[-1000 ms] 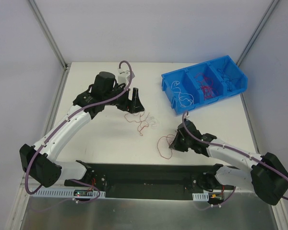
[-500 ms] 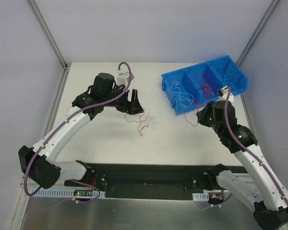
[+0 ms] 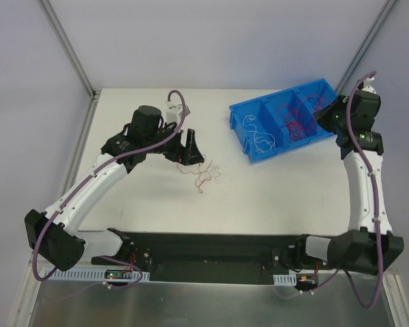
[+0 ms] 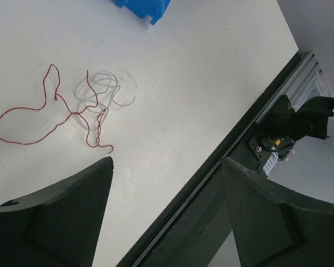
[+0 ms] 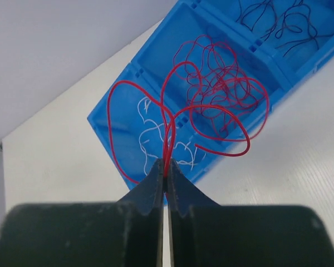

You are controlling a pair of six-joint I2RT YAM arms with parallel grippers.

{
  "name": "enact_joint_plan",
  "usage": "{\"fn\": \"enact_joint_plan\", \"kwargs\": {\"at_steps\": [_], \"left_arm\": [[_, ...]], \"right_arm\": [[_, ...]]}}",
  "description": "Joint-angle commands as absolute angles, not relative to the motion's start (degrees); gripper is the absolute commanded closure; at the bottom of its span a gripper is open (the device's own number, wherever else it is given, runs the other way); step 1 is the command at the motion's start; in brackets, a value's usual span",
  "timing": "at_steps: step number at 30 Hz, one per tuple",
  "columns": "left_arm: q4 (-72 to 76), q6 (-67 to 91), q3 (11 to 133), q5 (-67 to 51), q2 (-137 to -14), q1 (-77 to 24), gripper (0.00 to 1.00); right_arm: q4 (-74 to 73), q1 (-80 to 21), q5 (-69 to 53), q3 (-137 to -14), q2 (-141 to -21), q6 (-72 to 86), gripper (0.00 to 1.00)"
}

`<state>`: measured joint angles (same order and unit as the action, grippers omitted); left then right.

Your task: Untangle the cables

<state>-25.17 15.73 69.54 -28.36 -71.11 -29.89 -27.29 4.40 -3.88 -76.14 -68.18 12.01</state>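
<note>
Cables (image 3: 203, 174) of thin red and white wire lie in a small loose tangle near the middle of the table (image 3: 157, 197). More sit in a blue bin (image 3: 236, 119) toward the table's 1 o'clock.

In the left wrist view the red strand (image 4: 44, 119) sprawls toward 9 o'clock. It crosses through the white strand (image 4: 103, 92), which curls at its 2 o'clock. Seen from above, the left gripper (image 3: 191, 151) stands just at 11 o'clock of this tangle and does not touch it. Its fingers (image 4: 61, 217) are spread wide with nothing between them.

The right gripper (image 3: 325, 114) is raised at the bin's 3 o'clock end. In its wrist view its fingers (image 5: 147, 192) are pressed together, pinching a red cable (image 5: 167, 144). The cable's loops fan out toward 12 o'clock in front of the bin.

From above, the bin has three compartments. White wires (image 5: 150, 130) lie in the 9 o'clock one, a red bundle (image 5: 217, 78) in the middle and dark wires (image 5: 289, 25) in the 3 o'clock one. Whether the held cable touches the red bundle, I cannot tell.
</note>
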Motion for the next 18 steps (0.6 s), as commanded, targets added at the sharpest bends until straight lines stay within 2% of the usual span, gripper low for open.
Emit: {"fn": "enact_joint_plan", "kwargs": {"at_steps": [1,4,8,18], "left_arm": [[-22.85,16.52,68.73,-30.93,-71.36,-29.53,0.22],[-22.24,17.05,68.47,-31.99,-72.51,-29.44,0.21],[-21.97,17.31,68.55,-33.39,-73.21,-29.09,0.12],[-21.71,18.19,68.82,-35.42,-74.88,-28.39,0.11]], "right_arm": [[-15.14,11.94,-16.95,-78.05,-76.27,22.65,1.00],[-5.92,15.02,-24.93,-77.43,-83.74,32.32,1.00],[-0.26,15.73,-33.91,-81.55,-94.64,37.35,1.00],[0.79,14.68,-31.73,-84.81,-101.16,33.92,1.00]]}}
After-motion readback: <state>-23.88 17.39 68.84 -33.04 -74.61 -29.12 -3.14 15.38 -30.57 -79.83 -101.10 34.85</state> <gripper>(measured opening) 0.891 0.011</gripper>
